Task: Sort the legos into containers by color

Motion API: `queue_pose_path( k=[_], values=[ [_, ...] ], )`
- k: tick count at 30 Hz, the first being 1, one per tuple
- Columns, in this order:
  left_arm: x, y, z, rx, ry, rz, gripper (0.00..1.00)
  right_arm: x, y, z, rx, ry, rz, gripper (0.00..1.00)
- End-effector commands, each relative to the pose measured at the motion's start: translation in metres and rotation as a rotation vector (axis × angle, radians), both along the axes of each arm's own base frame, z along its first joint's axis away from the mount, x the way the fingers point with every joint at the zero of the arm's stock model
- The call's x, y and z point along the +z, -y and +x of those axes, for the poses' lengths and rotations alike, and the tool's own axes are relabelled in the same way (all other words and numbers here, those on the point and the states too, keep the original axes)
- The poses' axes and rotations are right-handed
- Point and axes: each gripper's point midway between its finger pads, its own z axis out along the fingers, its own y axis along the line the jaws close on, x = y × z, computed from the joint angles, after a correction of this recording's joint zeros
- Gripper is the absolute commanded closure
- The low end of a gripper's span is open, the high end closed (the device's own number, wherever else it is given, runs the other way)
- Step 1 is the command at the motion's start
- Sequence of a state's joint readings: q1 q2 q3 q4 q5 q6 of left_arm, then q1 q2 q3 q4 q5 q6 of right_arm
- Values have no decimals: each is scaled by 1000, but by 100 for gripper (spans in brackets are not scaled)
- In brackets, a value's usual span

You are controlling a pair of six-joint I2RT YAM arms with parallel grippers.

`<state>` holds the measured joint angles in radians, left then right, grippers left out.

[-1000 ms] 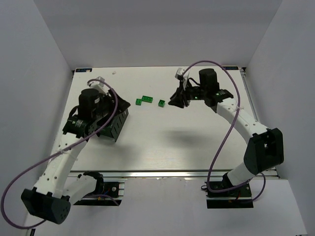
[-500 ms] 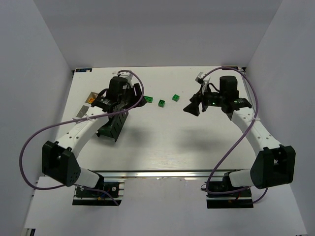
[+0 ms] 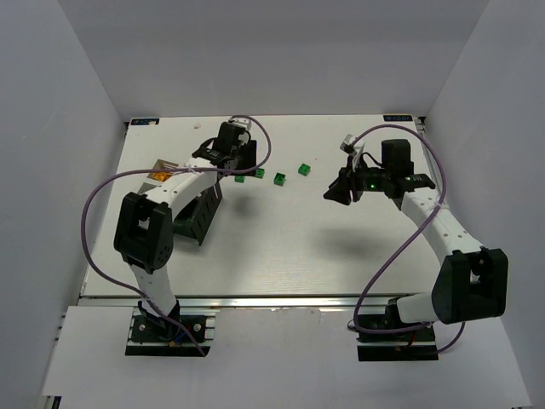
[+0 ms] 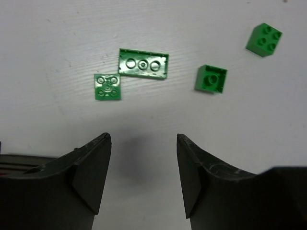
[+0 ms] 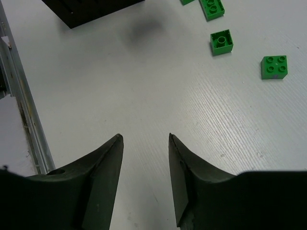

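Several green legos lie on the white table at the back centre: a small one [image 3: 239, 177], a longer one [image 3: 255, 171], and two more small ones [image 3: 279, 178] [image 3: 303, 169]. In the left wrist view they are the small square [image 4: 107, 86], the long brick [image 4: 143, 63] and two small bricks [image 4: 211, 78] [image 4: 264, 40]. My left gripper [image 3: 240, 164] [image 4: 144, 139] is open and empty, just short of them. My right gripper [image 3: 334, 192] [image 5: 145, 137] is open and empty, to the right of them. The black container [image 3: 194, 218] stands at the left. A white container [image 3: 158, 164] behind it holds an orange lego [image 3: 157, 176].
The right wrist view shows the black container's corner [image 5: 91, 9] at the top left, four green legos [image 5: 221, 41] [image 5: 274, 66] [image 5: 211, 7] at the top right, and the table's metal edge rail [image 5: 19, 105] at the left. White walls enclose the table.
My left gripper has swung from over the black container back and right to the green legos. My right gripper has drawn back to the right, uncovering a fourth green lego.
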<state>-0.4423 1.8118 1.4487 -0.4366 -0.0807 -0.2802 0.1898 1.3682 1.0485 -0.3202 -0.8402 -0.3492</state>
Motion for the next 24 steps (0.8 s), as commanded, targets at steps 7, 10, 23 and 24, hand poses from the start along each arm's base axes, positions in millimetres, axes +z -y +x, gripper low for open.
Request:
queue_pose_path(
  k=[7, 10, 23, 24],
  values=[
    [-19, -16, 51, 39, 66, 217, 33, -7, 1, -5, 24, 13, 9, 48],
    [-34, -14, 60, 32, 46, 248, 34, -10, 2, -4, 19, 13, 7, 46],
    [-68, -25, 75, 50, -15, 344, 34, -14, 6, 7, -10, 2, 7, 44],
    [-72, -27, 74, 48, -24, 347, 35, -14, 6, 8, -13, 2, 7, 44]
  ],
)
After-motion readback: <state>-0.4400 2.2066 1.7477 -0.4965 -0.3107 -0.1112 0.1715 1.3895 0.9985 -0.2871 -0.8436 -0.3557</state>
